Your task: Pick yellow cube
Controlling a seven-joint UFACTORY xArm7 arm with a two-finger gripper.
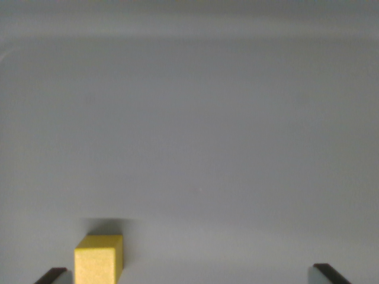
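The yellow cube (99,258) sits on the grey counter (201,136) at the bottom of the wrist view, left of centre, its lower part cut off by the frame. A soft shadow lies on the counter just behind it. The pincer (190,276) is spread wide and holds nothing: only its two dark fingertips (52,276) show, one just beside the cube on the wrist view's left, the other well apart at the right. The cube lies between them, close to the left tip. No counter edge is clearly visible.
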